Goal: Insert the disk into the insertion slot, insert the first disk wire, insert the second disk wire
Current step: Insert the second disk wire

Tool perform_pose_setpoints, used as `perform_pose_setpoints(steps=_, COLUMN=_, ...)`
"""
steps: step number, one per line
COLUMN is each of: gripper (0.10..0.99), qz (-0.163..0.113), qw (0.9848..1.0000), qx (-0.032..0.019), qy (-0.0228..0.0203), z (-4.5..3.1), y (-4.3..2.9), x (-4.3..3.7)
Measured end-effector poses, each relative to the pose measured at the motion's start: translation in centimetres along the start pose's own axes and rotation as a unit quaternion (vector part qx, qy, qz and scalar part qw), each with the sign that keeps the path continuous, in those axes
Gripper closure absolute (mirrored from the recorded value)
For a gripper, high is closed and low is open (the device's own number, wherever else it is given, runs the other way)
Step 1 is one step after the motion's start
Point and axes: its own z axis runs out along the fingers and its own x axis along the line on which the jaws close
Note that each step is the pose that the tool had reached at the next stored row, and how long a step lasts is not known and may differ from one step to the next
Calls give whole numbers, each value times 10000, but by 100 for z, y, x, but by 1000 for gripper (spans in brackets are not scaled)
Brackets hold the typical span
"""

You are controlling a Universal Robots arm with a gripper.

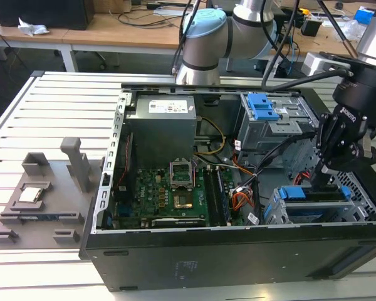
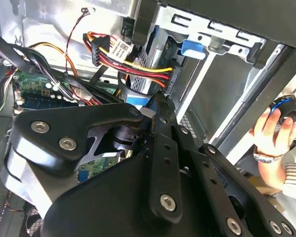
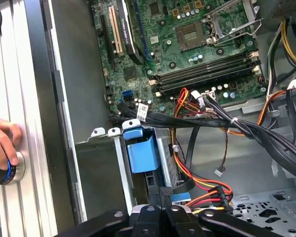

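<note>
At the computer case's [image 1: 238,257] front corner, on the exterior view's right: the gripper [image 1: 323,182] is lowered into the case, right over the insertion slot [image 1: 282,210].
Disk: the disk [image 1: 313,192] is seen by its blue carrier, lying in the slot at that corner; it is judged seated, so that its rear end faces the cables.
Fingers: in the first wrist view the fingers [image 3: 148,213] are drawn narrow at a black connector [image 3: 164,191] by the disk's [image 3: 140,153] end; whether it is clamped cannot be told.
Wires: a red-and-yellow wire bundle [image 3: 202,190] is led to that same end, touching the connector area.
In the way: thick black cables [image 3: 237,123] are draped across the case just beside the slot [image 3: 101,133]; the taller grey cage [image 1: 263,106] stands near, toward the case's rear edge.
Outside the case: a person's hand [image 3: 0,143] is rested on a round knob on the table [image 1: 50,113].
</note>
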Motion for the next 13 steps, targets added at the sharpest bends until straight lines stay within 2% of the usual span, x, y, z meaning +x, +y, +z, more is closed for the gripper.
perform_pose_setpoints(steps=3, gripper=984, qz=43, qw=10000, qx=-17, qy=-5, z=4, y=-48, x=-12)
perform_pose_setpoints(steps=13, gripper=984, qz=76, qw=10000, qx=-16, qy=-8, z=-5, y=-36, x=61)
